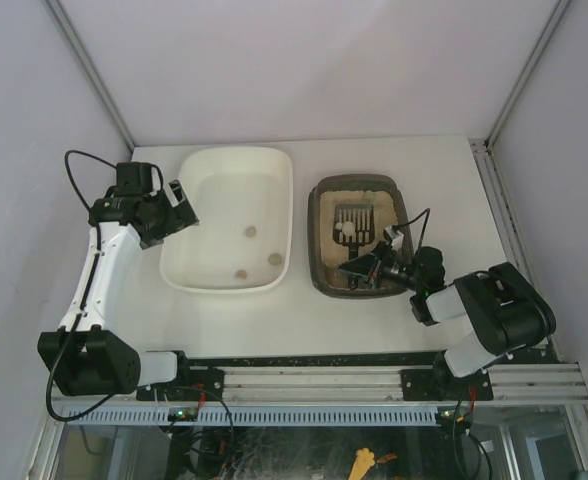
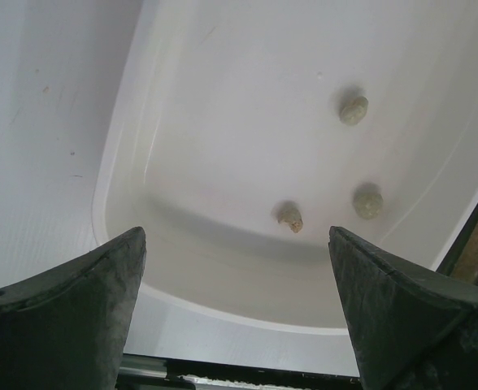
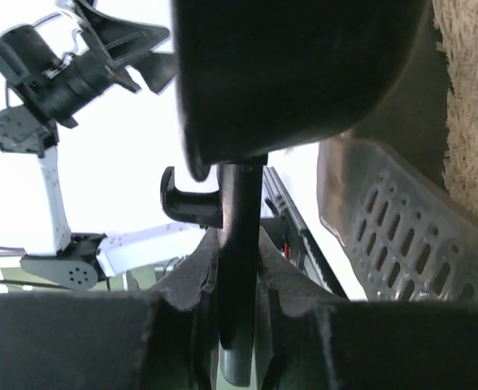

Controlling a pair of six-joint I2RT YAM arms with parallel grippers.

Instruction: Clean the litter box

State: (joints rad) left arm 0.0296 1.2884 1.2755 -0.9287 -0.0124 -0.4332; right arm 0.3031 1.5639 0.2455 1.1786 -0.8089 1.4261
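The litter box point(image 1: 317, 250) sits right of centre on the worktop point(image 1: 444, 200), a scoop point(image 1: 354, 215) with a pale lump point(image 1: 346, 230) held above its sand point(image 1: 359, 186). The right claw point(image 1: 379, 262) grasps the scoop's handle; the left claw point(image 1: 179, 208) hangs released over the left edge of the white tub point(image 1: 274, 165).

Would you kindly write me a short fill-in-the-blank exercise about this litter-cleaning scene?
The left hand hovers ___ over the white tub.
The white tub holds ___ clumps.
The right hand grips the scoop by its ___.
The litter box stands on the white tub's ___ side.
Missing words: open; three; handle; right.
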